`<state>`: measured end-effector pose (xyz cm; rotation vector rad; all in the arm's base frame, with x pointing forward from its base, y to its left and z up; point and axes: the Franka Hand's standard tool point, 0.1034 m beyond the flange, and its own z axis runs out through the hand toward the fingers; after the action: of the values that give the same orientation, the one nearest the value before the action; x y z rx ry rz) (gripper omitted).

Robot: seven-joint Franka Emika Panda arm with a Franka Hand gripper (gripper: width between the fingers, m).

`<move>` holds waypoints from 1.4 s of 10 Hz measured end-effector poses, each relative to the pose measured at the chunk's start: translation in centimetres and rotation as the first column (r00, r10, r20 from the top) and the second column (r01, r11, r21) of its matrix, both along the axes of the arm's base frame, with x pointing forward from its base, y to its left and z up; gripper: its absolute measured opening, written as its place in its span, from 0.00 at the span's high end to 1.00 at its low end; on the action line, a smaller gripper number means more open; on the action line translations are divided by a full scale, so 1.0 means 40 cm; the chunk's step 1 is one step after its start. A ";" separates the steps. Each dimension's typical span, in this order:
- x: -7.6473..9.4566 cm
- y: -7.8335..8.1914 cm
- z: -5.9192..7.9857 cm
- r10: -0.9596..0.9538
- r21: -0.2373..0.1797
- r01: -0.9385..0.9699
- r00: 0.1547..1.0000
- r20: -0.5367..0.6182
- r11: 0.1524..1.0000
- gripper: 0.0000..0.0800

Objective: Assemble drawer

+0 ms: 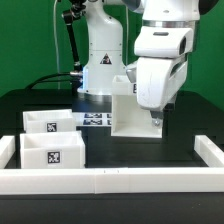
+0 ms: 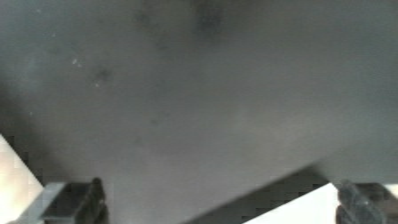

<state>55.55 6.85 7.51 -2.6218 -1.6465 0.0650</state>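
Hand [image 1: 155,121] low beside housing [image 1: 122,115], fingers [image 2: 71,203] apart

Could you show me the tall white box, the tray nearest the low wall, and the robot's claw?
Drawer housing [image 1: 125,118]: exterior view, its front face.
Nearer drawer tray [image 1: 50,157]: exterior view, the tag on its front wall.
Gripper [image 2: 217,204]: wrist view, the open gap midway between its fingertips.

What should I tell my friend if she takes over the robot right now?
Gripper: open, holding nothing, hanging low by the housing; whether it touches the housing cannot be told.
Things: the housing stands upright on the table. The nearer tray and farther tray sit at the exterior view's left, both outside the housing.
Done: no tray is in.
Left: put both trays into the housing.
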 end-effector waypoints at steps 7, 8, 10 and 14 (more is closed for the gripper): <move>-0.006 -0.003 0.006 0.000 0.003 0.000 1.000 0.025 1.000 0.19; -0.040 -0.006 0.009 -0.028 0.002 0.027 0.999 0.037 1.000 0.19; -0.091 -0.008 0.014 -0.155 -0.004 0.155 0.987 0.032 0.988 0.19; -0.091 -0.005 0.016 -0.405 -0.004 0.405 0.914 0.026 0.914 0.19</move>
<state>51.92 6.66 8.15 -2.9192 -1.0732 0.0249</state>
